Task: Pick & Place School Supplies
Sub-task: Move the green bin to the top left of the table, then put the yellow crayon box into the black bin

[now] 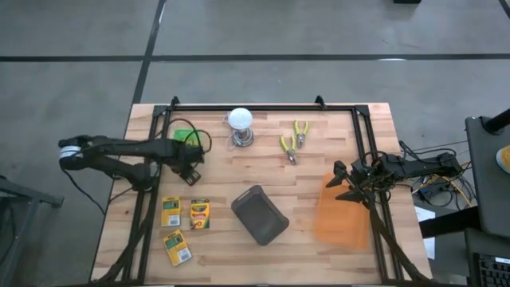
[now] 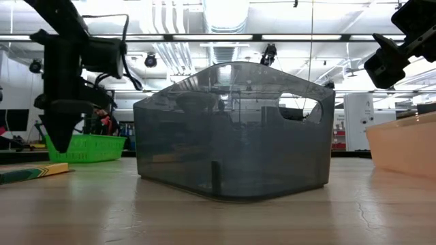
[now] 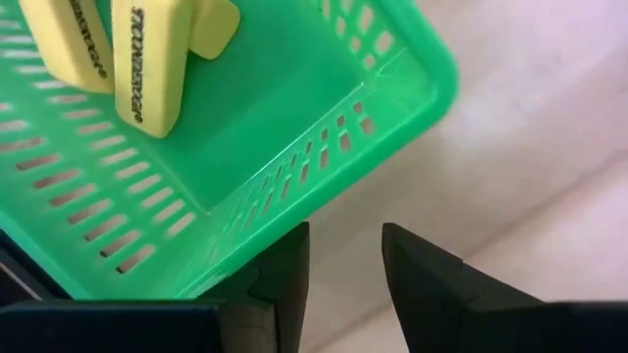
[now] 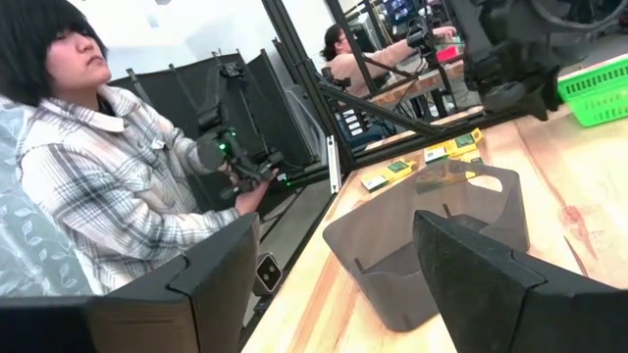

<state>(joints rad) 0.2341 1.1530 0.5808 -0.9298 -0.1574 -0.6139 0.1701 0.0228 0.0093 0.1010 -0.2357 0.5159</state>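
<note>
Three green-and-yellow crayon boxes [image 1: 170, 211], [image 1: 198, 214], [image 1: 177, 247] lie flat on the table near its front left; one box [image 2: 30, 171] shows edge-on in the low view. Yellow stick-like pieces [image 3: 142, 59] lie inside a green basket [image 3: 294, 108]. My left gripper [image 1: 190, 171] hangs fingers down just beside the basket's near rim, behind the boxes, open by a narrow gap [image 3: 345, 284] with nothing between the fingers. My right gripper [image 1: 343, 182] hovers over the orange bin's far left corner, fingers partly open [image 4: 339, 275] and pointing toward the table's left.
A dark grey bin [image 1: 259, 215] stands mid-table. An orange bin [image 1: 343, 211] sits to its right. A white bulb on a metal base [image 1: 241, 123] and yellow-handled pliers [image 1: 293, 142] lie farther back. A person in a plaid shirt [image 4: 108, 186] sits beyond the table's front edge.
</note>
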